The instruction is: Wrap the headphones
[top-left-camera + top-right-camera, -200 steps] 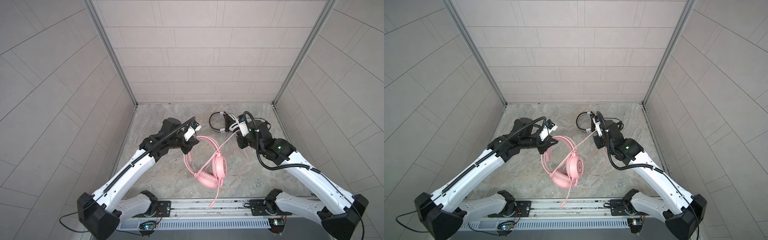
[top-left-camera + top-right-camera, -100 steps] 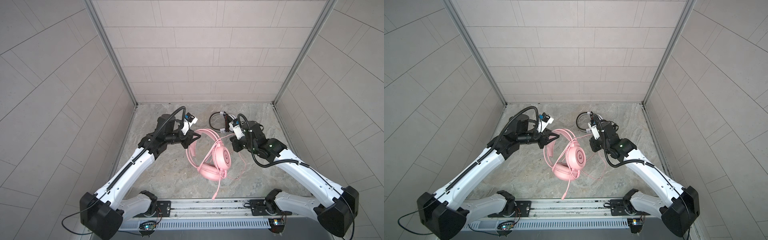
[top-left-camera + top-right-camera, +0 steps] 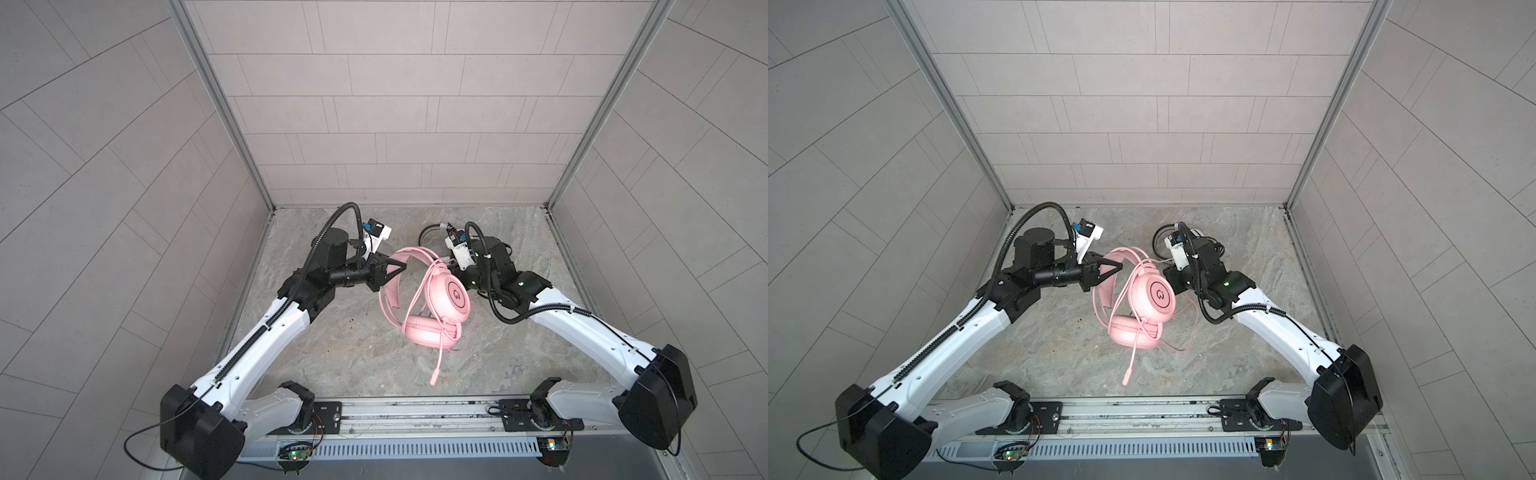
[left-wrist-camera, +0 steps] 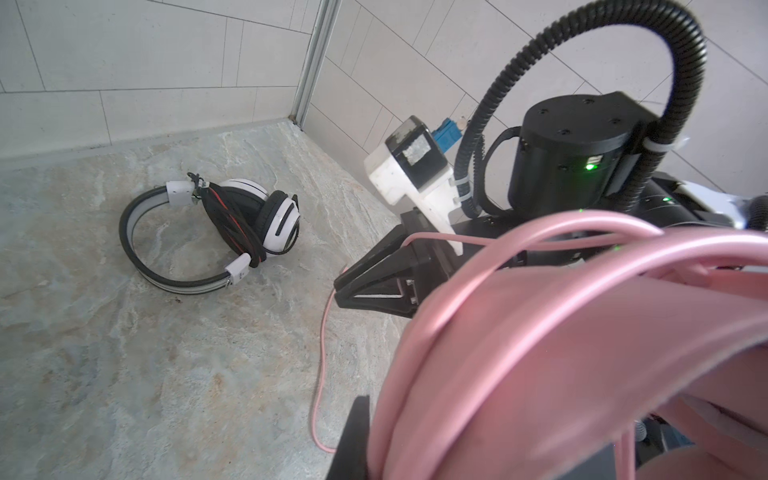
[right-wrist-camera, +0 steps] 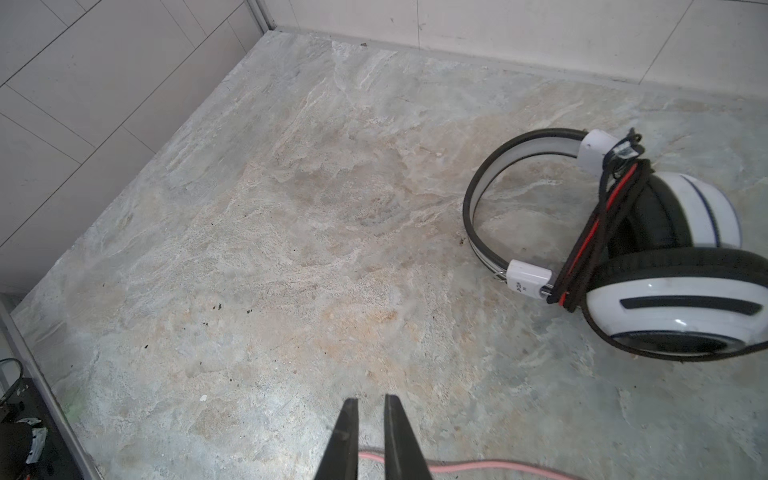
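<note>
Near the middle of both top views, the pink headset (image 3: 451, 293) is held above the stone-patterned surface (image 3: 332, 353). One earcup hangs above the surface. The other is raised above it, with its round logo face turned upward. The headband arcs toward the upper left, where the left gripper (image 3: 402, 266) is clamped on the band and holds it off the surface. The pink cable (image 3: 1125, 291) runs in several strands over the headband and down across the earcups, with slack lying to the right of the lower earcup. The boom microphone (image 3: 434, 376) points toward the lower edge of the frame.

Just right of the raised earcup, the right gripper (image 5: 370, 399) is largely hidden in the top views. Its wrist view shows the jaws a narrow slit apart, with a strand of pink cable crossing behind them. Whether that strand is pinched cannot be told.

Behind the right wrist, toward the upper centre of the surface, lies the white-and-black headset (image 4: 216, 232), well apart from both grippers. Its black-and-red cable (image 5: 598, 232) is wound around it beside the earcups.
</note>
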